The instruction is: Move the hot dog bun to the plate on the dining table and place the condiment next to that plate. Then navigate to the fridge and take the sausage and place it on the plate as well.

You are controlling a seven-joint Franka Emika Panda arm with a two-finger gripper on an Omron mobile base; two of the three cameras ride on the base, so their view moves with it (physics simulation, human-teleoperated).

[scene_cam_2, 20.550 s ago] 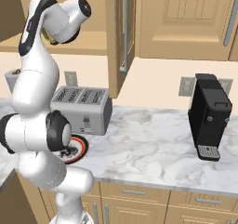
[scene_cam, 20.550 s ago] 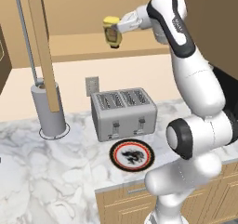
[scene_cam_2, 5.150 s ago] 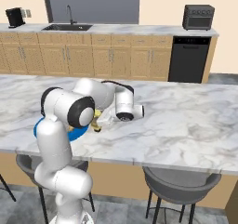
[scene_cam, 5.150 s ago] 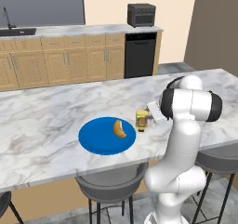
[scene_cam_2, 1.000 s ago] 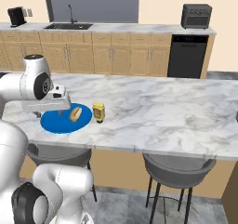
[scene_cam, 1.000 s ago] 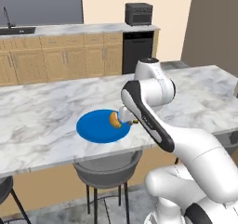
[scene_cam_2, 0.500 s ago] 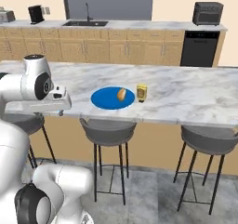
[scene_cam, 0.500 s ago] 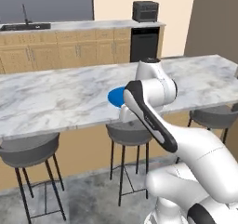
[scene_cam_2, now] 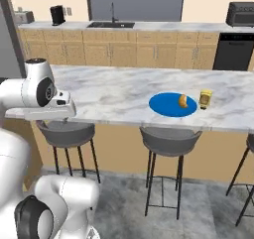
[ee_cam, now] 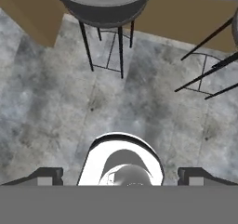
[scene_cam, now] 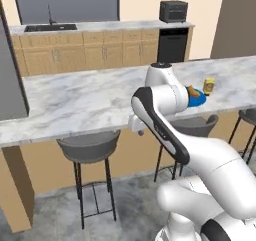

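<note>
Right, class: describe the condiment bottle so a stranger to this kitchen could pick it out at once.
Find the long marble dining table with stools under it. On it lies a blue plate holding a bun. The bottle stands just beside the plate, off it: small, yellow, upright, unlike the rounded tan bun.

Large flat round bright-blue plate [scene_cam_2: 171,105] lying on the long white, grey-veined marble table [scene_cam_2: 114,96], near its front edge. Small golden-tan hot dog bun [scene_cam_2: 182,100] resting on the plate toward its 3 o'clock side, within the rim. Small yellow condiment [scene_cam_2: 205,98] with red-and-yellow label standing upright on the table just beside the plate at 3 o'clock, not touching it.
</note>
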